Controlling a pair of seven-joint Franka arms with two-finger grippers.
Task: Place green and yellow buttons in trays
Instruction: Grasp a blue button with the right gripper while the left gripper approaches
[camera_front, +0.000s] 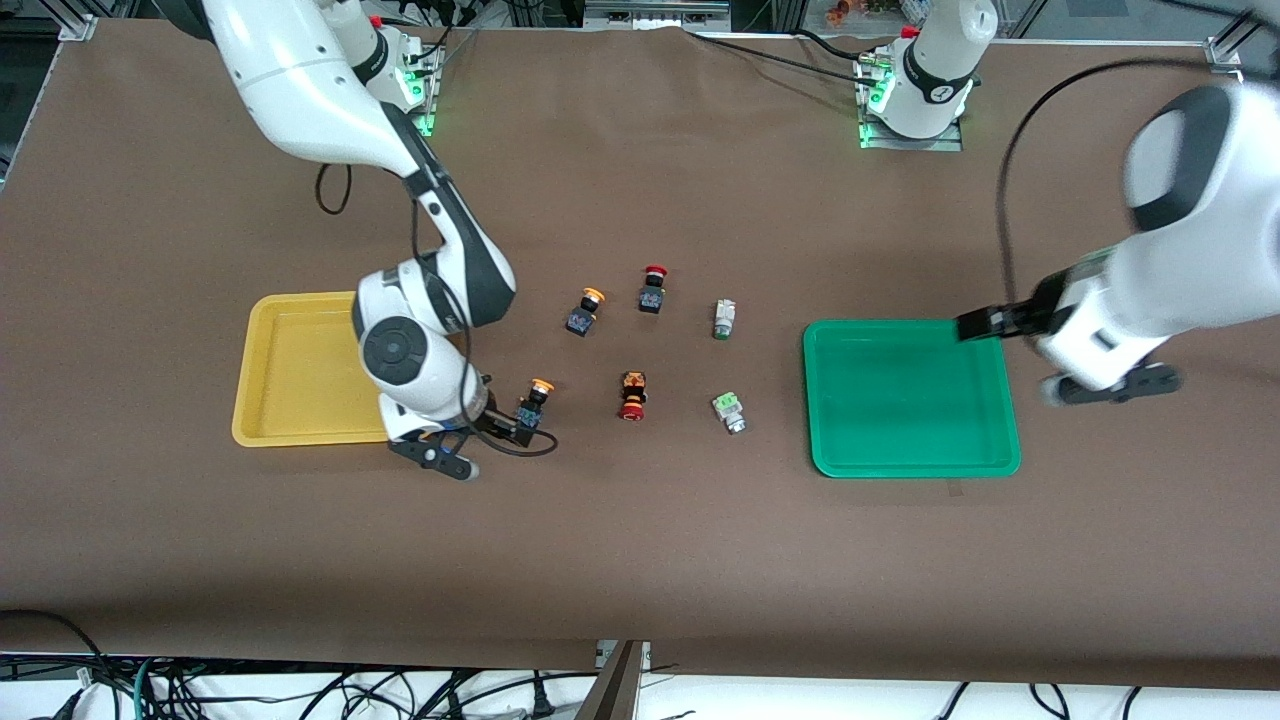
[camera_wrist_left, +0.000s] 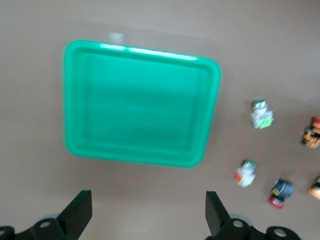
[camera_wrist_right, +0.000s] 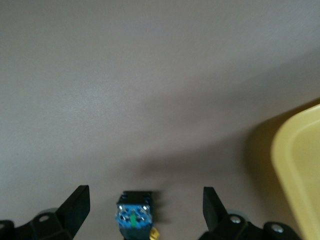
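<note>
Yellow button (camera_wrist_right: 134, 216) lies between the spread right tool (camera_wrist_right: 145, 207); left tool (camera_wrist_left: 147, 212) spread near green tray (camera_wrist_left: 141, 104)

green tray (camera_front: 910, 400) empty – bare table around, red-capped switches (camera_front: 632, 396) between buttons (camera_front: 585, 311)

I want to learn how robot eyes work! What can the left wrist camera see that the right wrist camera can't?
Only the left wrist view shows the green tray, two green buttons and red switches, past the open left gripper. Only the right wrist view shows the yellow tray and one yellow button, lying between the fingers of the open right gripper. Both show the brown table and nothing gripped.
</note>
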